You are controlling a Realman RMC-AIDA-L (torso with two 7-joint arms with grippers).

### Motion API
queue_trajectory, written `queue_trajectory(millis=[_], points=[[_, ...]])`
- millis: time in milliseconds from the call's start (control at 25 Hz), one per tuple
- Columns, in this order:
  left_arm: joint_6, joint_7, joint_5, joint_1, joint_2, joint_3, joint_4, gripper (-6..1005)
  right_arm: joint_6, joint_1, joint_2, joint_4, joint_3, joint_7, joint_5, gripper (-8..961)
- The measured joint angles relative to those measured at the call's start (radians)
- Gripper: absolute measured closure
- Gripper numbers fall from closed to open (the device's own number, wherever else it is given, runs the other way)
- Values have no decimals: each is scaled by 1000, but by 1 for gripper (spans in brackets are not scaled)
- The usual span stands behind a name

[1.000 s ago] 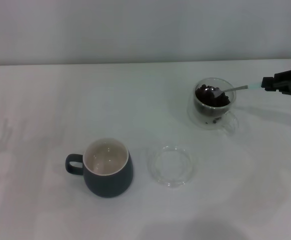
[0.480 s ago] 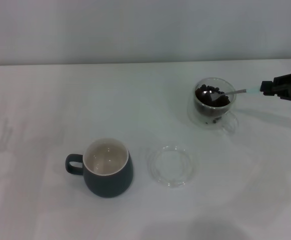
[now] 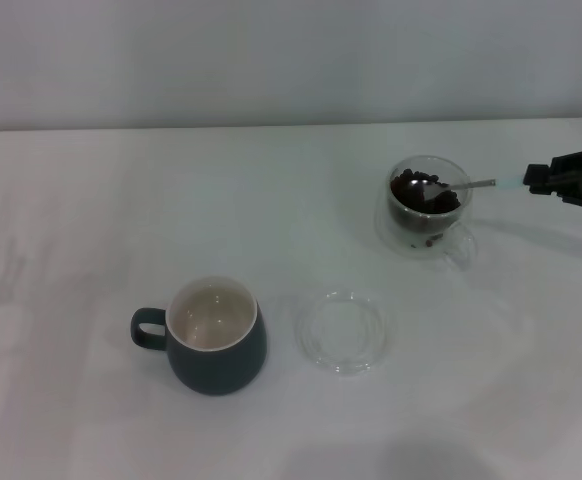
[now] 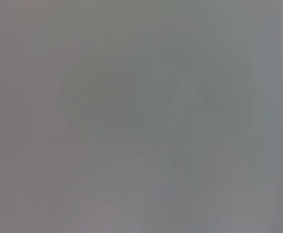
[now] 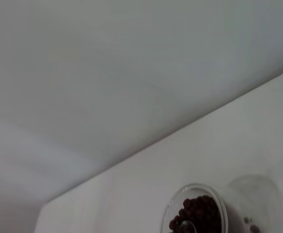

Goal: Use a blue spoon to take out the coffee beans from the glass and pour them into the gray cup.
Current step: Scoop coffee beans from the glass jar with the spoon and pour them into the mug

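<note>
The glass [image 3: 429, 215] stands at the far right of the table, and the coffee beans [image 3: 423, 196] heap inside it. The blue spoon [image 3: 476, 184] lies nearly level over the rim, its silver bowl resting among the beans and its pale handle pointing right. My right gripper [image 3: 537, 180] at the right edge is shut on the handle's end. Near the front left stands the gray cup [image 3: 217, 340], handle to the left, its cream inside bare. In the right wrist view the glass [image 5: 238, 204] and its beans [image 5: 195, 213] show at the frame's edge. My left gripper is out of view.
A flat clear glass saucer [image 3: 342, 331] lies between the gray cup and the glass, just right of the cup. The white table [image 3: 91, 200] runs back to a pale wall. The left wrist view shows only a blank gray surface.
My right gripper has drawn back a little to the right with the spoon. The spoon's bowl stays among the beans in the glass. Cup and saucer have not moved.
</note>
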Motion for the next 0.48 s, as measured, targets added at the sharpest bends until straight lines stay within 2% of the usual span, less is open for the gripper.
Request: queue_trajectory(millis=[480], points=[[0,0,0,4,2,0,-2,197,-4,-35,-5,5,54,0,33,807]])
